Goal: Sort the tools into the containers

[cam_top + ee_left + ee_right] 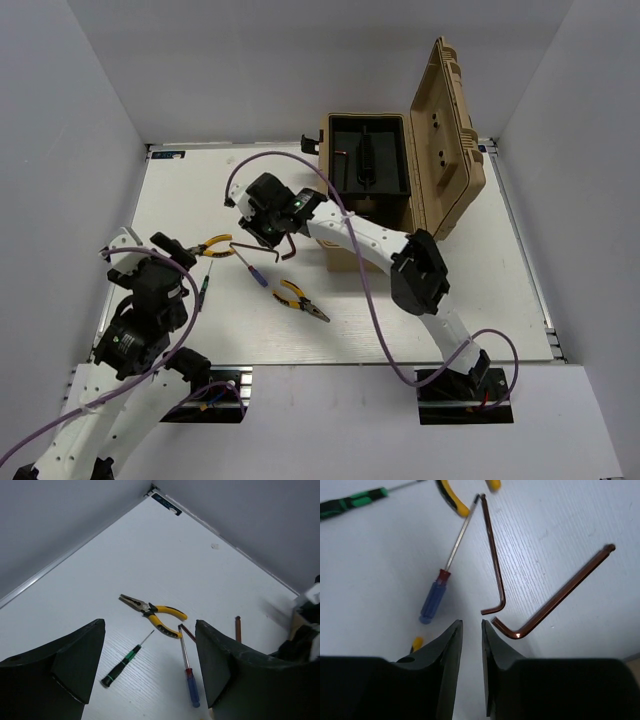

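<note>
Yellow-and-black pliers (155,612) lie beside my left gripper (180,252), which is open and empty above the table; they also show in the top view (214,246). A green-banded dark screwdriver (122,662), a blue-handled screwdriver (189,672) and two brown hex keys (495,565) (555,597) lie close together. A second pair of pliers (300,300) lies nearer the front. My right gripper (471,622) hovers just above the short ends of the hex keys. Its jaws are a narrow gap apart with nothing between them.
A tan toolbox (375,165) stands open at the back, its lid (445,135) upright and a black tray inside. A purple cable (300,165) arcs over the right arm. White walls close in on the left, back and right.
</note>
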Action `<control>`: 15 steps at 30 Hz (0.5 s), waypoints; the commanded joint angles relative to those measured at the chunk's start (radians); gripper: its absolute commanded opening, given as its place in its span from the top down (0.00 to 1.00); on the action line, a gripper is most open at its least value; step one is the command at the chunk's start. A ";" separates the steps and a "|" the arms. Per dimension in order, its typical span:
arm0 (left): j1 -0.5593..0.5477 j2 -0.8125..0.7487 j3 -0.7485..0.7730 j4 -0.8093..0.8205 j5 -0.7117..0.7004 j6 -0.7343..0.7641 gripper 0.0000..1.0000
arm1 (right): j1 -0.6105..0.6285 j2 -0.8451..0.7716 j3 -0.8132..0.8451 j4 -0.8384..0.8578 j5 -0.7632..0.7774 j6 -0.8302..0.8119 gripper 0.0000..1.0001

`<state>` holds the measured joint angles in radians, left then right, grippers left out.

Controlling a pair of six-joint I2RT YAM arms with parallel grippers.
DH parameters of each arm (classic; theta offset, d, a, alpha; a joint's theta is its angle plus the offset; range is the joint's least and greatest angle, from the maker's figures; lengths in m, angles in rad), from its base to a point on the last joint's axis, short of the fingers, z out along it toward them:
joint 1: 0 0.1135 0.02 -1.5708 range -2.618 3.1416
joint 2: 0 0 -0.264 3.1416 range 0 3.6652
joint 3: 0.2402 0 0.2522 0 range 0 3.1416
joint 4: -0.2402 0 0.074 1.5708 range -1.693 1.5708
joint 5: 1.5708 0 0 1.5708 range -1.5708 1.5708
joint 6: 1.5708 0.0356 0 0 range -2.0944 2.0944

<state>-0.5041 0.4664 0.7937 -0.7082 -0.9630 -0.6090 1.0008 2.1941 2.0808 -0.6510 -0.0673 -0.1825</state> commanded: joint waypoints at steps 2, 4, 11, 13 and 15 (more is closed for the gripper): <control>0.001 -0.011 0.006 -0.045 -0.071 -0.041 0.16 | 0.005 0.076 0.062 0.071 0.138 0.081 0.72; 0.001 -0.011 0.006 -0.054 -0.071 -0.060 0.15 | 0.002 0.105 0.087 0.090 0.159 0.094 0.71; 0.001 -0.020 -0.004 -0.054 -0.062 -0.060 0.15 | 0.001 0.203 0.119 0.123 0.146 0.080 0.63; 0.001 -0.020 -0.013 -0.044 -0.052 -0.060 0.15 | 0.001 0.216 0.117 0.125 0.136 0.077 0.63; 0.001 -0.020 -0.013 -0.043 -0.043 -0.051 0.15 | -0.002 0.228 0.113 0.128 0.113 0.075 0.61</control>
<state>-0.5041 0.4515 0.7910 -0.7490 -1.0061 -0.6598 1.0016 2.4062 2.1525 -0.5663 0.0650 -0.1104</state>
